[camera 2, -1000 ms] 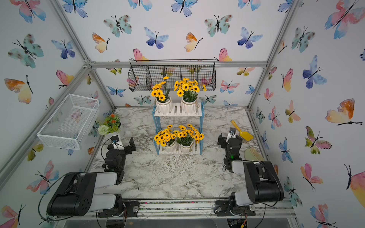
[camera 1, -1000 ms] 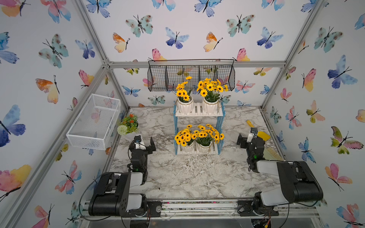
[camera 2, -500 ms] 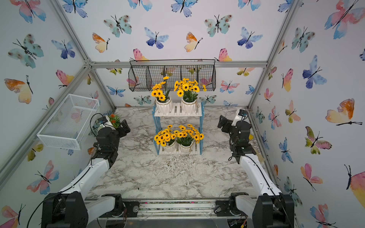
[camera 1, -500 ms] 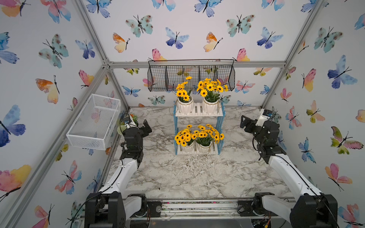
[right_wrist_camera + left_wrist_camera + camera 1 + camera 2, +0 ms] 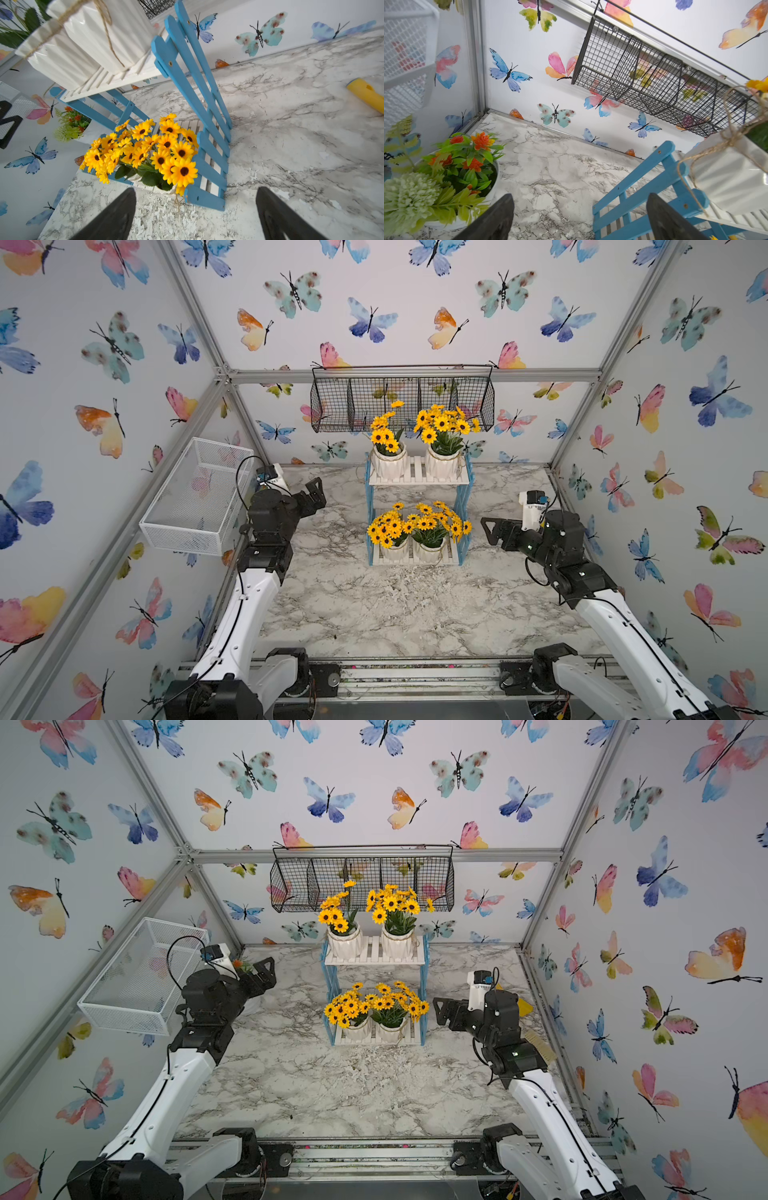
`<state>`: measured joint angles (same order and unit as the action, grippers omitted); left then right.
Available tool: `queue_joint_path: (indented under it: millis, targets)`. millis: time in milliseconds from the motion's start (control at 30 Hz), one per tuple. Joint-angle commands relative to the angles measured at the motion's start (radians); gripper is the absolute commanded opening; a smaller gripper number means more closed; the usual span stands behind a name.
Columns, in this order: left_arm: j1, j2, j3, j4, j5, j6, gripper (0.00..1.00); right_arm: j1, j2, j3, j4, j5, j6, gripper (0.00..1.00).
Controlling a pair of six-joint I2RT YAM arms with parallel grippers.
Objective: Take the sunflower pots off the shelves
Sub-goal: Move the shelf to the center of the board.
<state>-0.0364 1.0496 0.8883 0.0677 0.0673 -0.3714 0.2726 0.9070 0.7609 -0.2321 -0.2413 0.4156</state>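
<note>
The shelves stand at the middle back of the marble table, white boards between blue lattice sides. Two sunflower pots sit on the upper board and two more on the lower one. My left gripper hovers open to the left of the rack at upper-board height, and the left wrist view shows the left upper pot ahead of it. My right gripper is open to the right of the rack near upper-board height, facing the lower sunflowers. Neither gripper touches anything.
A black wire basket hangs on the back wall above the rack. A white mesh basket hangs on the left wall. A white pot with orange flowers stands back left, behind my left arm. A yellow scoop lies at the right.
Both arms have unfolded from their low rest and reached forward. The left gripper rose beside the upper shelf. The right gripper rose nearly level with the upper shelf.
</note>
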Motion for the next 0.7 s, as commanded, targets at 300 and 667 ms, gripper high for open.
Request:
queue_joint_path:
  millis: [300,667]
  targets:
    - [0.004,-0.048,-0.055,0.120,0.093,-0.055,0.98,0.196,0.114,-0.007,-0.093,0.189,0.017,0.83]
    - [0.003,-0.033,-0.061,0.128,0.103,-0.052,0.98,0.281,0.178,0.002,-0.035,0.366,0.059,0.71]
